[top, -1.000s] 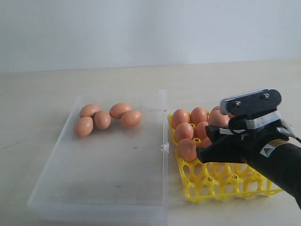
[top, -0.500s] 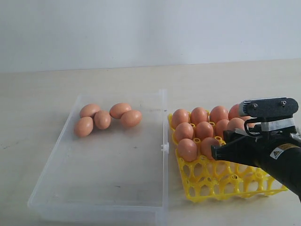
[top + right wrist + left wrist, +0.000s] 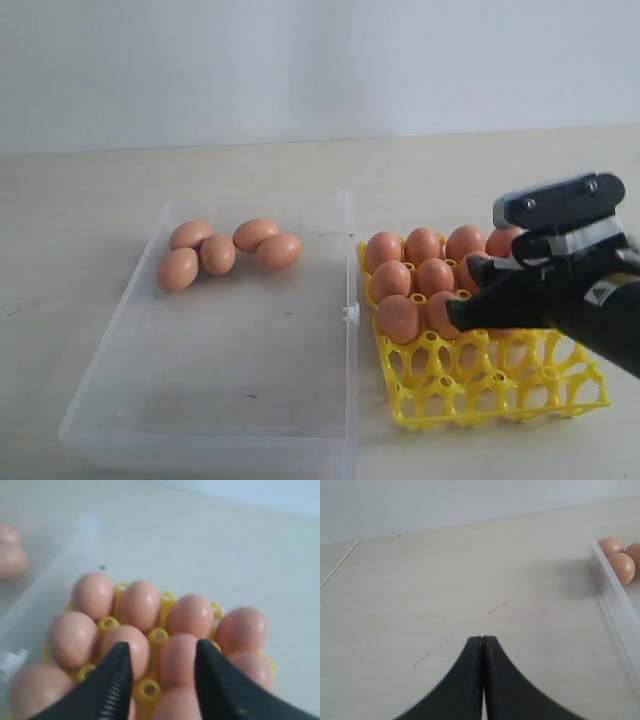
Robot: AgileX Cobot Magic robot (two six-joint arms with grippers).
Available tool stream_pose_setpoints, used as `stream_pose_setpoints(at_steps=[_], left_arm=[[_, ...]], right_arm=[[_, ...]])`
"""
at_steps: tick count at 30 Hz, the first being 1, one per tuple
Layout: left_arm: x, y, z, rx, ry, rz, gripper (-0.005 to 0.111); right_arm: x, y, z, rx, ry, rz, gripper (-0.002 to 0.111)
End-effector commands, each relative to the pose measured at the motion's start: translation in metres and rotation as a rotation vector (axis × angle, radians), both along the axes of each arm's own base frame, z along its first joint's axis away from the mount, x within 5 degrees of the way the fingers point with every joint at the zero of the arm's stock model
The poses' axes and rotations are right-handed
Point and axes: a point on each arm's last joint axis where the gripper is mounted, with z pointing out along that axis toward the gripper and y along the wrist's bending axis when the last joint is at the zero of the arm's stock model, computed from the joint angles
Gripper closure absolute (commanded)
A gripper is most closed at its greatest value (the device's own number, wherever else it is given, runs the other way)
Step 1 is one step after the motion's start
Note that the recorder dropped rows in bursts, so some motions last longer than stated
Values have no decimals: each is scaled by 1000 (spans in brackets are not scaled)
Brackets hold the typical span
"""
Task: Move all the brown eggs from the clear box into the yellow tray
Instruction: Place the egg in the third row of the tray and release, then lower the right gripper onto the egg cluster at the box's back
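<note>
The clear box (image 3: pixel 215 400) lies on the left with several brown eggs (image 3: pixel 225 252) clustered at its far left end. To its right, the yellow tray (image 3: pixel 490 385) carries several brown eggs (image 3: pixel 398 318) in its far and left cups. My right gripper (image 3: pixel 465 290) hovers open just above those tray eggs. In the right wrist view its fingers (image 3: pixel 120 672) straddle a seated egg (image 3: pixel 177 662) without closing on it. My left gripper (image 3: pixel 483 639) is shut and empty over bare table beside the box wall (image 3: pixel 615 597), three eggs (image 3: pixel 620 567) showing behind that wall.
The near rows of the yellow tray (image 3: pixel 500 395) show open cups. Most of the clear box floor (image 3: pixel 240 350) is bare plastic. A pale wall stands behind the table.
My right gripper drew back to the right off the tray's left side, uncovering an egg in the third row, then tilted slightly. The left gripper's earlier state is not shown.
</note>
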Motion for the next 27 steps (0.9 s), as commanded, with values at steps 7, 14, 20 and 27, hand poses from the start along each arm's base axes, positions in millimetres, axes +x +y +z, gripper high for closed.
stream_pose_setpoints(at_steps=[7, 14, 20, 27], left_arm=[[0, 0, 2, -6, -19, -5, 107], [0, 0, 2, -6, -19, -5, 107], [0, 0, 2, -6, -19, -5, 107], [0, 0, 2, -6, -19, -5, 107]], right_arm=[[79, 115, 86, -61, 250, 407, 106], [134, 189, 21, 101, 663, 87, 44], [158, 195, -2, 118, 655, -44, 43], [175, 192, -13, 211, 624, -216, 43]])
